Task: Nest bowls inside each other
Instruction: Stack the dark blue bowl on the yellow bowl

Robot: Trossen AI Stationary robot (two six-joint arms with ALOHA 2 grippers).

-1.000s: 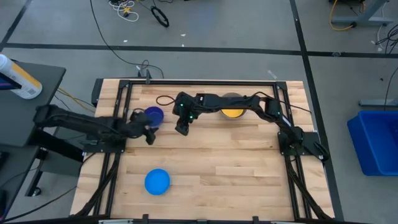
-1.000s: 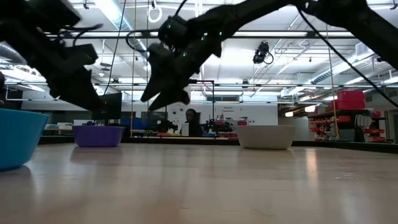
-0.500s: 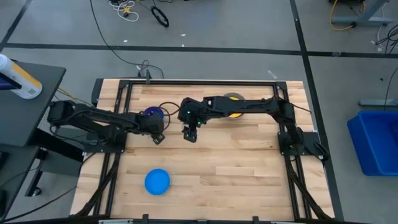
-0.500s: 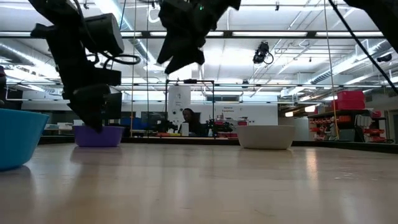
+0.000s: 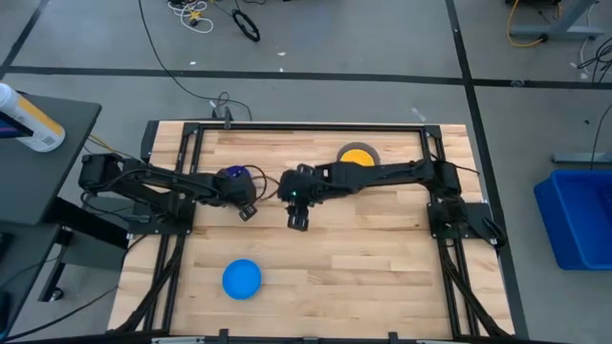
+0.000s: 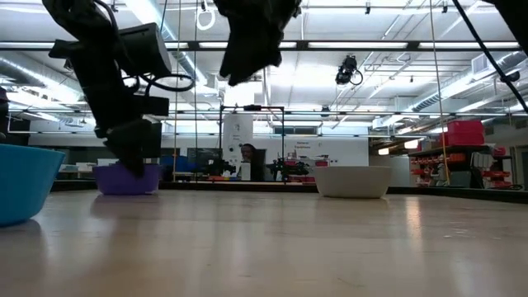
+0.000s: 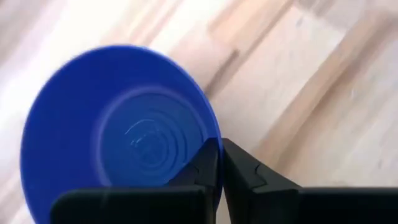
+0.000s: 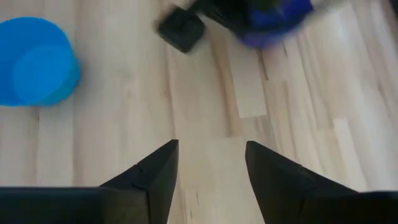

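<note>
The dark blue bowl (image 7: 118, 130) stands upright on its base on the wooden table, left of centre (image 5: 230, 174). My left gripper (image 7: 219, 149) is shut on its rim and shows low over it in the low view (image 6: 132, 161). My right gripper (image 8: 210, 152) hangs open and empty well above the table's middle (image 5: 297, 220), to the right of that bowl. A yellow bowl (image 5: 357, 156) sits inside the grey bowl (image 6: 353, 181) at the far side. The light blue bowl (image 5: 242, 278) stands alone near the front edge. My left gripper pinches the dark blue bowl's rim (image 7: 210, 138) on the side toward the table's middle. One finger (image 7: 205, 165) is inside the bowl and the other (image 7: 242, 171) outside. The fingers slant down from the table's left. The bowl rests on the table.
A black metal frame (image 5: 287, 125) borders the table top. Bare wood lies open in the middle and toward the near right corner. Cables lie on the floor beyond the far edge, and a blue bin (image 5: 579, 215) stands off to the right.
My left gripper has moved toward the table's right, come down over the dark blue bowl and taken hold of its rim. My right gripper has drawn away from that bowl toward the near edge and risen, staying open. The bowl has kept its place.
</note>
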